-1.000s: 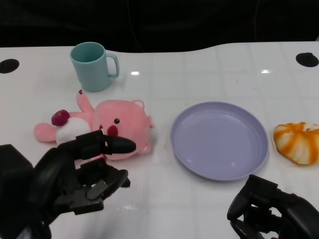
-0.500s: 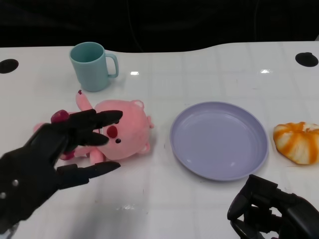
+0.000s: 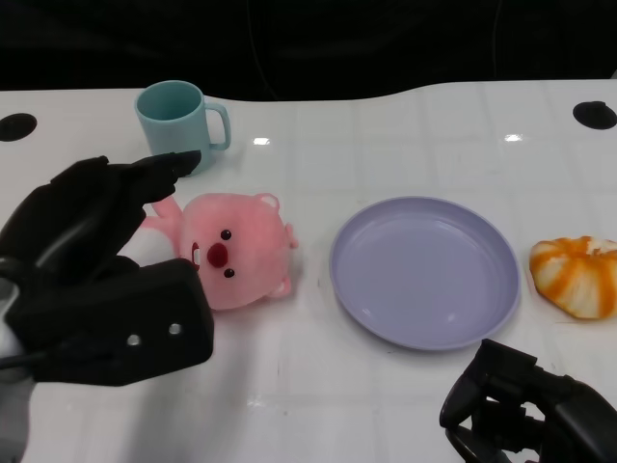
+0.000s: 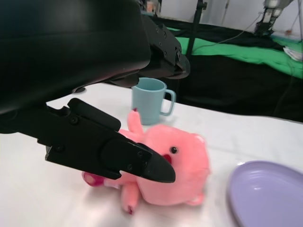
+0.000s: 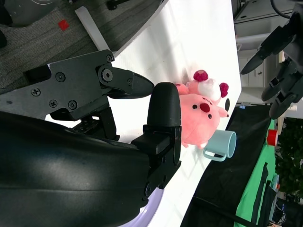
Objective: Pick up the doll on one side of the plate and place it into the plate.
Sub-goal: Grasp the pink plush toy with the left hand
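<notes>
The doll [image 3: 231, 253] lies left of the plate [image 3: 424, 272], which sits mid-table [image 3: 386, 135]. The cup [image 3: 179, 127] stands behind the doll toward the far edge. A bun-like item [image 3: 576, 276] rests by the right edge.

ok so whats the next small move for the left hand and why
Probably lower the left hand onto the pink doll and close the fingers around its body. The hand hangs open above the doll's near side with fingers apart, holding nothing, and the doll lies on the table beside the purple plate, not in it.
</notes>
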You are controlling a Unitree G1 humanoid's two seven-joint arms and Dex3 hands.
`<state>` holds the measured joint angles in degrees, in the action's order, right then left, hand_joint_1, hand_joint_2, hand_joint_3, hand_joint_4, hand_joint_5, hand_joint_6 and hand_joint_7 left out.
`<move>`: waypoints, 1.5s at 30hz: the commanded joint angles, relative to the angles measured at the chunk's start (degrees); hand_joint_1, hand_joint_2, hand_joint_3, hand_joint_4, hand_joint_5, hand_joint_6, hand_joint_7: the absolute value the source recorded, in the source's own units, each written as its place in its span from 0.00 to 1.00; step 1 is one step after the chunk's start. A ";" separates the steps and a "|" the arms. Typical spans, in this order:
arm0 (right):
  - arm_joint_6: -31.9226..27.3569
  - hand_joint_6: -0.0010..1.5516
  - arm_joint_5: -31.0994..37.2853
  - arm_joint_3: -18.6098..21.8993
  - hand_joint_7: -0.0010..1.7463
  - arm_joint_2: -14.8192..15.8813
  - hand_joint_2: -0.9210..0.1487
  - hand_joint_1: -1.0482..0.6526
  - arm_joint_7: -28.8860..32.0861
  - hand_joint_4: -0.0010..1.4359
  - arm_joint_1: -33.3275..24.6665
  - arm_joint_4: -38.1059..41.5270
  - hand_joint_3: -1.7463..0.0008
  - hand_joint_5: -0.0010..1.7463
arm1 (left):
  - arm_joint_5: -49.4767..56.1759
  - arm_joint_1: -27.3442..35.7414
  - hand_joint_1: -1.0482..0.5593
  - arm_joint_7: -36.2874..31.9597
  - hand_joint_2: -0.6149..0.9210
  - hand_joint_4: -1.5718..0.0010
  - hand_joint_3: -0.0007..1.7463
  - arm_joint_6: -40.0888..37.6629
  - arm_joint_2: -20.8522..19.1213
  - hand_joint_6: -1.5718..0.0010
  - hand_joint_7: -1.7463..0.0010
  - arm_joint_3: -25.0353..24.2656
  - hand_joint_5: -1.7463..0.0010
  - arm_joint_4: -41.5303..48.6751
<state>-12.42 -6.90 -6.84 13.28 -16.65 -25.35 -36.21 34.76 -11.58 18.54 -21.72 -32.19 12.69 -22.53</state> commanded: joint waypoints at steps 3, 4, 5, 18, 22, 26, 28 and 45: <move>0.07 0.27 0.08 -0.24 0.94 0.15 0.04 0.49 0.27 0.44 -0.22 -0.59 0.65 1.00 | 7.61 -2.57 0.25 -0.51 1.00 1.00 0.01 1.25 -0.35 0.87 0.99 3.32 0.79 5.82; 0.17 0.27 0.11 -0.28 0.95 0.18 0.04 0.49 0.25 0.44 -0.24 -0.54 0.65 1.00 | 8.44 -2.95 0.25 -0.49 0.99 1.00 0.01 1.41 -0.15 0.87 0.99 3.70 0.79 6.85; 0.31 0.27 0.05 -0.29 0.95 0.22 0.04 0.49 0.16 0.44 -0.26 -0.40 0.65 1.00 | 9.39 -3.46 0.26 -0.55 0.99 1.00 0.01 1.62 0.03 0.87 0.99 4.18 0.79 8.21; 0.06 0.27 0.11 -0.50 0.95 0.54 0.04 0.48 -0.06 0.44 -1.18 -1.25 0.65 1.00 | 14.06 -11.76 0.22 1.24 0.98 1.00 0.00 4.88 1.66 0.88 1.00 8.79 0.85 24.60; 0.45 0.27 0.46 -0.68 0.95 0.54 0.04 0.49 0.00 0.44 -1.45 -1.49 0.65 1.00 | 14.64 -13.78 0.22 -0.43 0.98 0.99 0.00 6.74 2.75 0.87 1.00 10.28 0.85 30.38; -0.28 0.27 0.36 -0.68 0.95 0.61 0.04 0.49 0.03 0.44 -1.65 -2.05 0.65 1.00 | 15.44 -15.41 0.21 -3.21 0.98 0.99 0.00 8.89 4.22 0.88 1.00 11.96 0.85 36.33; -0.38 0.27 0.30 -0.67 0.95 0.59 0.04 0.49 0.07 0.44 -1.71 -2.18 0.65 1.00 | 15.38 -16.29 0.22 -3.61 0.98 0.99 0.00 9.09 4.87 0.88 1.00 12.42 0.85 38.45; -0.42 0.27 -1.06 -0.32 0.95 0.40 0.04 0.47 0.13 0.44 -2.81 -3.32 0.65 1.00 | 13.41 -27.56 0.25 -10.97 0.99 0.95 0.00 13.01 12.86 0.85 0.99 17.19 0.89 69.67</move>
<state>-12.60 -7.27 -7.53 13.39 -16.49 -27.75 -39.03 48.55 -39.22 7.77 -9.10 -19.42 29.16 44.51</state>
